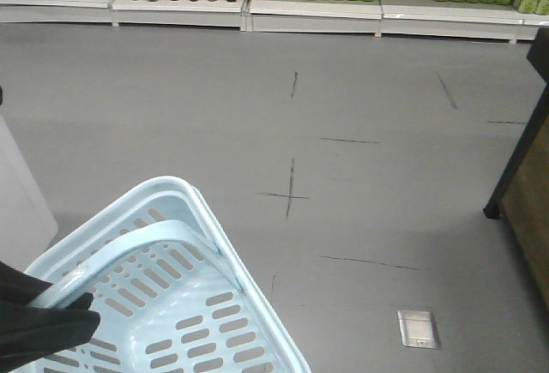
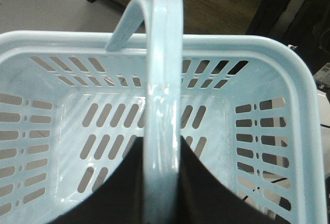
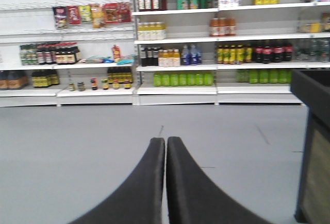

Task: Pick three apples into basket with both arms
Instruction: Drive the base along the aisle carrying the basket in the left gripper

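- Our left gripper [image 2: 161,149] is closed tight on the handle [image 2: 164,80] of the pale blue basket [image 2: 289,64].
- One black finger sits on each side of the handle.
- In the front view the basket is low on the left, over the grey floor [image 1: 386,133]. We cannot tell if it touches the floor.
- Our right gripper [image 3: 165,140] is pinched together, with its two fingers touching.
- It points at the shop shelves [image 3: 175,41], which are full of bottles.

I count one basket [image 1: 214,231], one metal floor plate [image 1: 418,328] and one dark stand [image 1: 525,176]. My own pincers number two: the left gripper [image 2: 161,147] and the right gripper [image 3: 166,141].
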